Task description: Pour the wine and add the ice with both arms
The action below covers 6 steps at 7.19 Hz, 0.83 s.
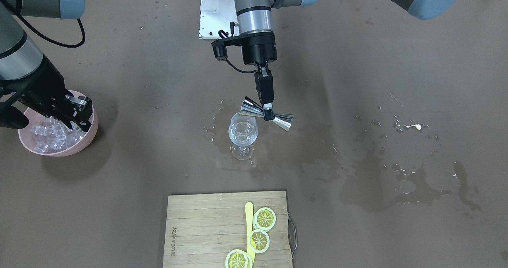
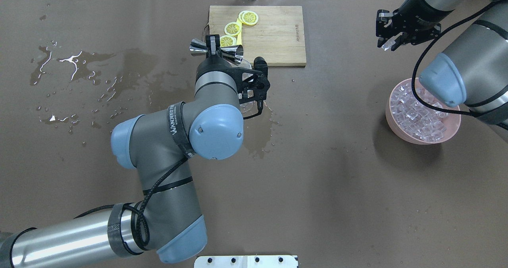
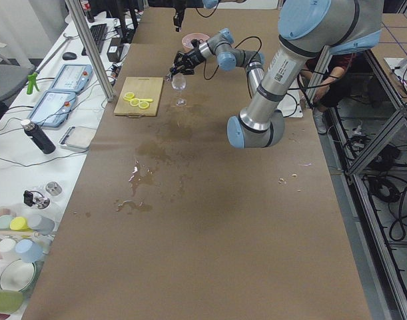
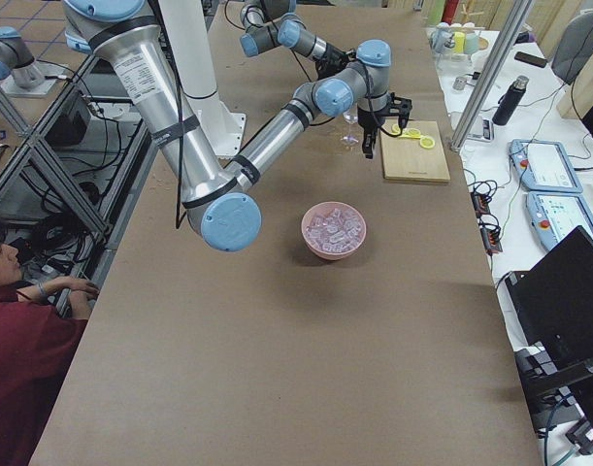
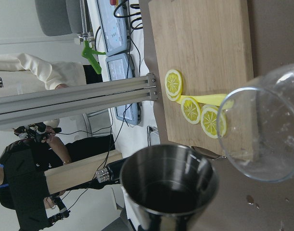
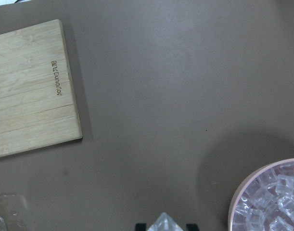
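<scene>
My left gripper [image 1: 268, 111] is shut on the waist of a steel jigger [image 1: 284, 122]. It holds the jigger tipped on its side, with one cup over the rim of the wine glass [image 1: 243, 133]. The glass holds a little clear wine [image 1: 242, 137]. The left wrist view shows the jigger's mouth [image 5: 168, 187] beside the glass [image 5: 262, 130]. My right gripper [image 2: 389, 45] is shut on one ice cube [image 6: 165, 223], held above the table on the far side of the pink bowl [image 2: 397, 126]. The bowl is heaped with ice [image 2: 420, 117].
A wooden cutting board [image 1: 206, 228] with lemon slices [image 1: 264, 218] and a yellow stick lies beyond the glass. Wet patches [image 1: 408, 180] spread over the brown table on my left side and around the glass. A white mounting block [image 1: 210, 18] stands at the base.
</scene>
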Each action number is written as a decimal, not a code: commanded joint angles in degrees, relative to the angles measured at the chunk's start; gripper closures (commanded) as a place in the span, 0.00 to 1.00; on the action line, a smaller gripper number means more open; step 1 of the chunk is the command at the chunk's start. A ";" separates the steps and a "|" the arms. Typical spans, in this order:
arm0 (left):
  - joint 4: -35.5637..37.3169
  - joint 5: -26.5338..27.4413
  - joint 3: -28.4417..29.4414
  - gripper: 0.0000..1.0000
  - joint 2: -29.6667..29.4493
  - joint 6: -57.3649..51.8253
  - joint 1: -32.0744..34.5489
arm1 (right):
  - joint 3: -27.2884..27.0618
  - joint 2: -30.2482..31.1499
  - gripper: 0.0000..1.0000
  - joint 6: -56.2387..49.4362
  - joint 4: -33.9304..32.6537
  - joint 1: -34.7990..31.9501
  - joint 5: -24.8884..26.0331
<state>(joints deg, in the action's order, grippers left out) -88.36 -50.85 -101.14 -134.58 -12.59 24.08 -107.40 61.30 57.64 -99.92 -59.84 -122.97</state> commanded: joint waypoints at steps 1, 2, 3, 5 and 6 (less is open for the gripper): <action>-5.13 -8.71 -0.81 1.00 2.11 10.88 2.36 | -0.53 -0.03 0.81 -0.07 0.07 0.43 0.45; -9.77 -13.88 -1.25 1.00 5.26 12.75 4.99 | -0.44 -0.38 0.81 -0.51 0.25 0.60 0.45; -17.21 -17.50 -1.60 1.00 10.17 13.11 7.19 | -0.44 -1.52 0.81 -0.51 0.34 0.86 0.36; -25.08 -23.83 -1.69 1.00 15.12 13.99 11.93 | -0.18 -2.23 0.81 -0.95 0.42 1.13 0.36; -29.81 -26.47 -1.69 1.00 18.88 17.56 13.26 | 1.30 -5.10 0.81 -0.78 0.25 1.48 0.10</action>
<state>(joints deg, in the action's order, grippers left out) -112.98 -73.83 -102.78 -119.58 2.01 35.25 -107.29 58.59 56.86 -99.57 -58.70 -122.67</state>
